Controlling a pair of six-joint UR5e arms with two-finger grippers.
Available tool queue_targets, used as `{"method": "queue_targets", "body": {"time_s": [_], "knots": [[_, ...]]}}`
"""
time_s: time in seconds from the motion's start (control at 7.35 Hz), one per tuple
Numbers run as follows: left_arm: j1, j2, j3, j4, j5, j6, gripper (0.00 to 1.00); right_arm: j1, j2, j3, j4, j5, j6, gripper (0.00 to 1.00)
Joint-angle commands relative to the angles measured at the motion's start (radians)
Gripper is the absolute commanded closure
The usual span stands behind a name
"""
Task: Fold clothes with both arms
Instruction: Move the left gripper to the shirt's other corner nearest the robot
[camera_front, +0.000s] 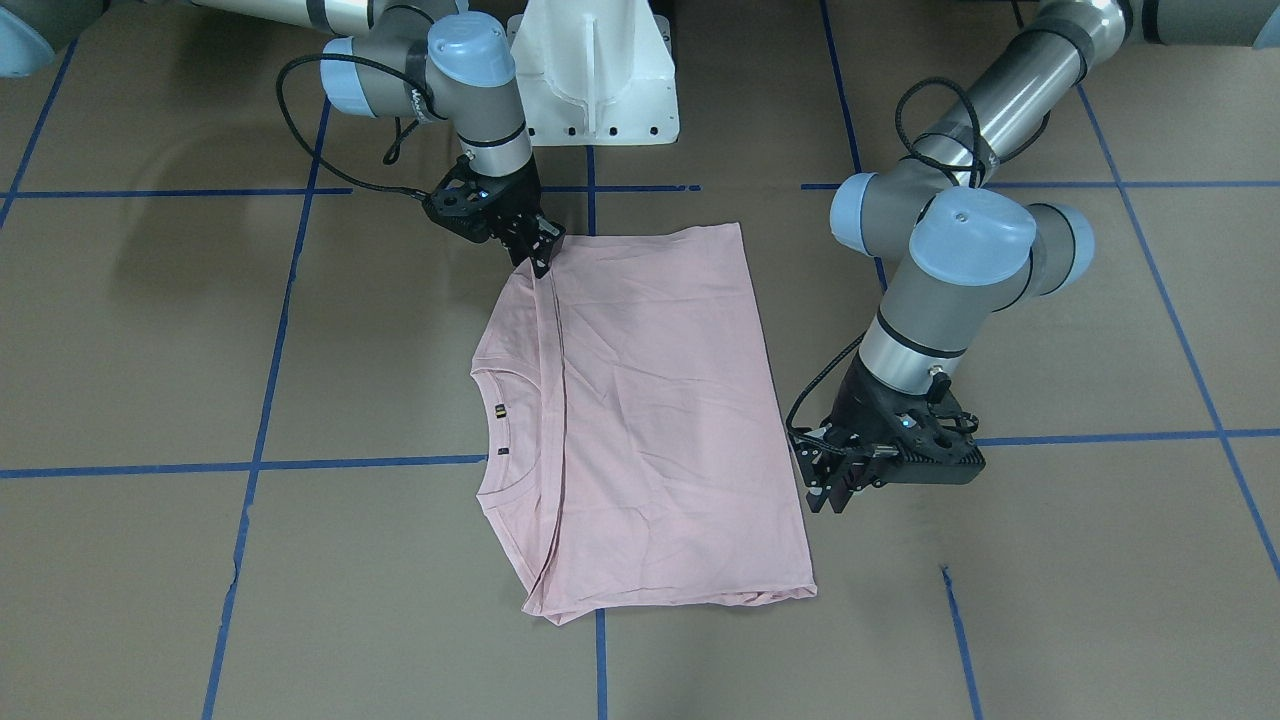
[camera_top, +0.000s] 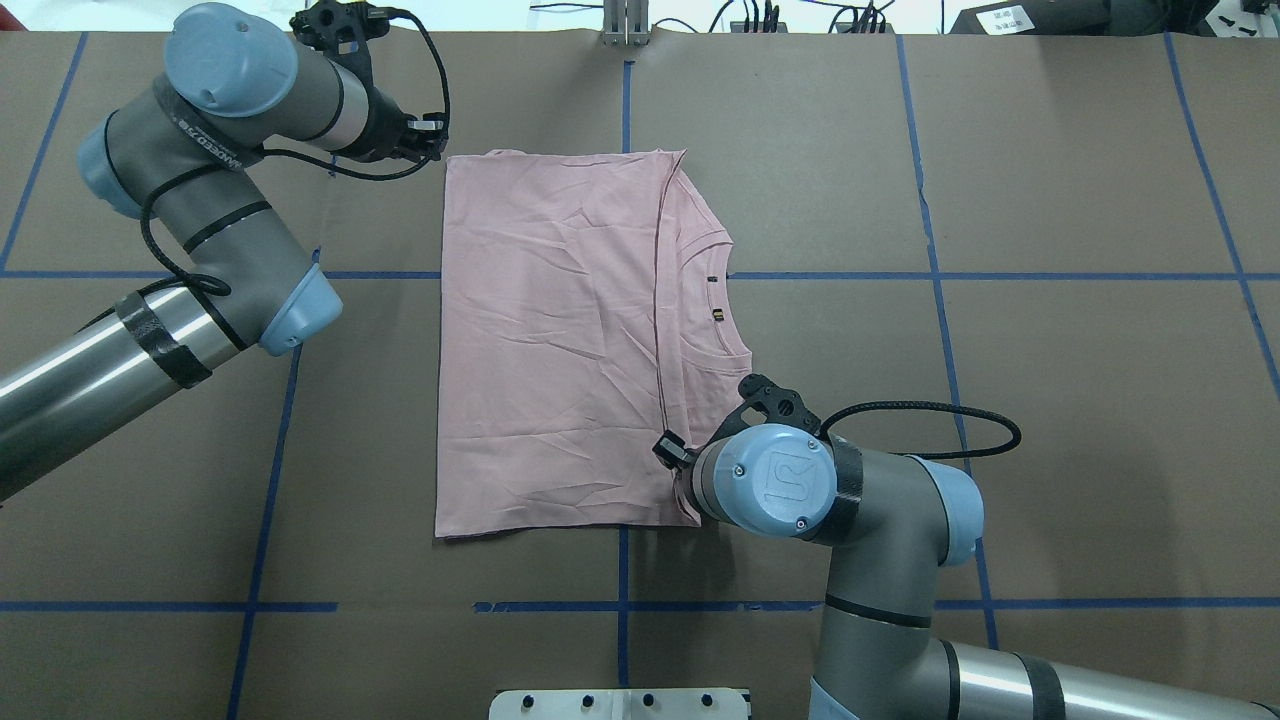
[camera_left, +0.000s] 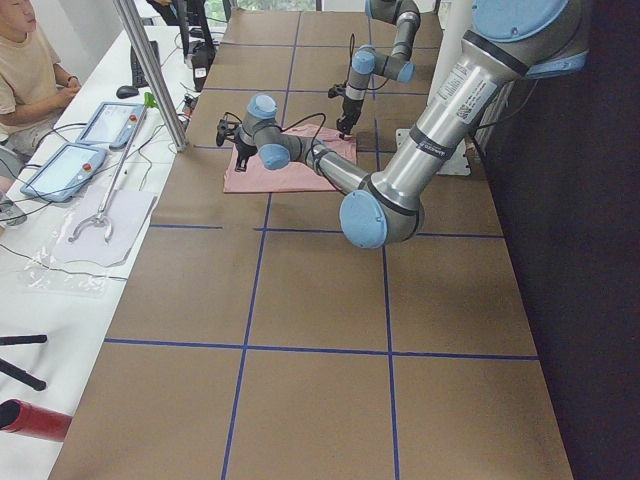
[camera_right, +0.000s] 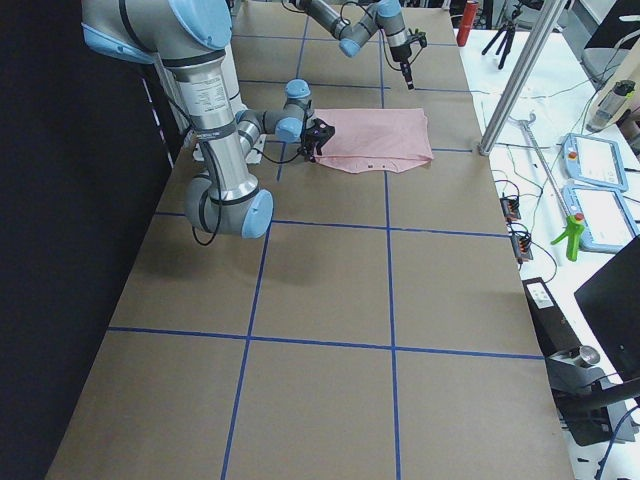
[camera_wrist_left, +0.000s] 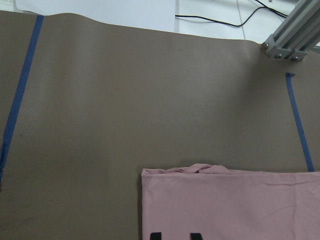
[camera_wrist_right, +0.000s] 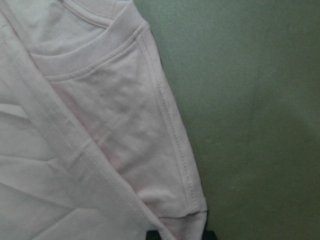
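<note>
The T-shirt (camera_top: 560, 340) lies flat in the middle of the table (camera_top: 1000, 400), plain pink side up, with its collar (camera_top: 722, 300) to the right. It looks light, limp and creased, and I judge its layers will slide apart unless I pinch through all of them at stitched corners. My right gripper (camera_front: 540, 258) touches the near right corner. Its fingertips (camera_wrist_right: 152, 234) sit slightly apart on either side of the hem, and I cannot tell whether they are biting it. My left gripper (camera_front: 830, 490) hangs just beside the far left corner, off the cloth and holding nothing. It is about a quarter open. The overhead view hides my right gripper under its wrist, while the front-facing view shows the contact. Only the right wrist view shows the stacked layers and stitching.
</note>
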Motion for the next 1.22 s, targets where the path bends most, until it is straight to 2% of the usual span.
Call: {"method": "queue_targets", "body": {"time_s": [0.0, 0.41, 0.68, 0.82, 1.09], "knots": [[0.000, 0.002, 0.000, 0.000, 0.000, -0.002, 0.68, 0.002, -0.002, 0.012, -0.001, -0.004, 0.000, 1.00], [0.000, 0.000, -0.003, 0.000, 0.000, -0.003, 0.68, 0.000, -0.002, 0.011, -0.001, -0.015, 0.001, 1.00], [-0.002, 0.015, -0.062, 0.024, -0.003, -0.064, 0.68, 0.005, -0.008, 0.040, -0.001, -0.009, -0.003, 1.00], [0.017, 0.060, -0.178, 0.100, -0.005, -0.139, 0.68, 0.006, -0.020, 0.066, -0.002, -0.010, 0.001, 1.00], [0.162, 0.234, -0.488, 0.202, 0.027, -0.337, 0.65, -0.003, -0.049, 0.109, -0.002, -0.013, 0.004, 1.00]]}}
